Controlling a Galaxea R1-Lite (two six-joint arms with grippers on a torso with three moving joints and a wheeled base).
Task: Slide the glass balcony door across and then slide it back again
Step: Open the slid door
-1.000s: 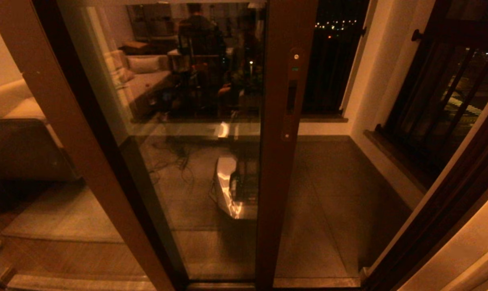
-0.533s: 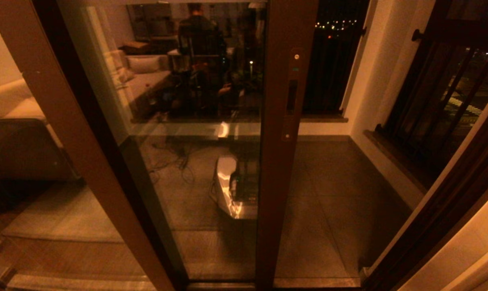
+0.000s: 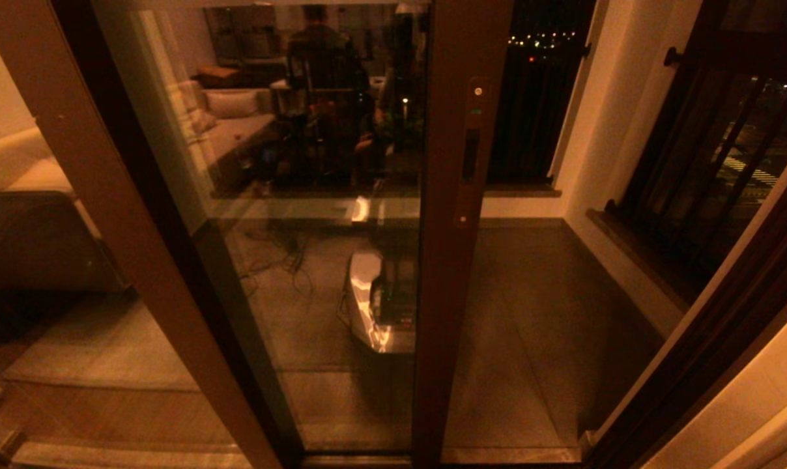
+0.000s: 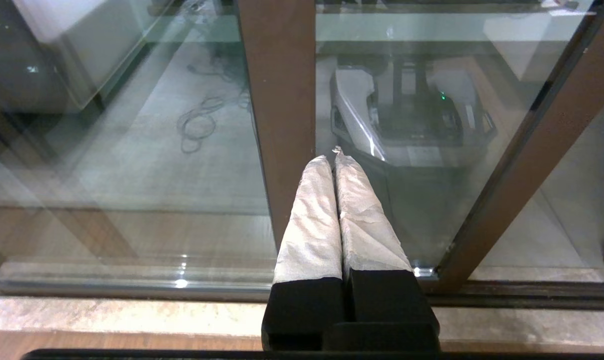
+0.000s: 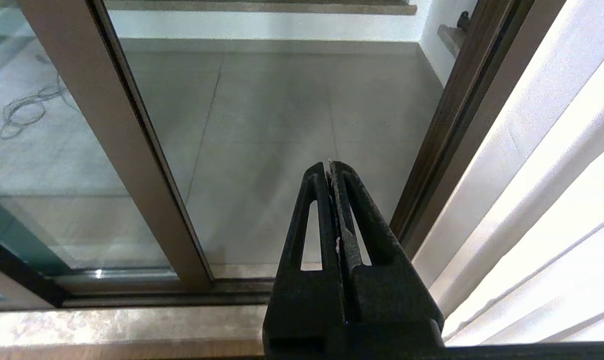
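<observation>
Standing part-way along its track, the glass balcony door [image 3: 315,215] leaves an open gap between its handle-bearing upright and the dark jamb [image 3: 706,339] at the far side of the opening. The slim handle plate [image 3: 470,153] sits high on that upright, facing the gap, so a sideways push there would likely move the pane. Neither arm shows in the head view. Beyond the gap, the black-barred railing [image 3: 713,156] stands past the tiled balcony floor [image 3: 543,312].

From the left wrist, the left claw [image 4: 335,156] hangs low before the door's glass, its cloth-wrapped fingers [image 4: 312,220] pressed together on nothing, apart from the pane; it looks parked, since it is nowhere near the handle plate.

From the right wrist, the right claw [image 5: 330,167] points into the open gap beside the door's upright [image 5: 132,165], its black fingers likewise closed and empty. Judging by that placing, this arm is the one suited to reach the door's edge.
</observation>
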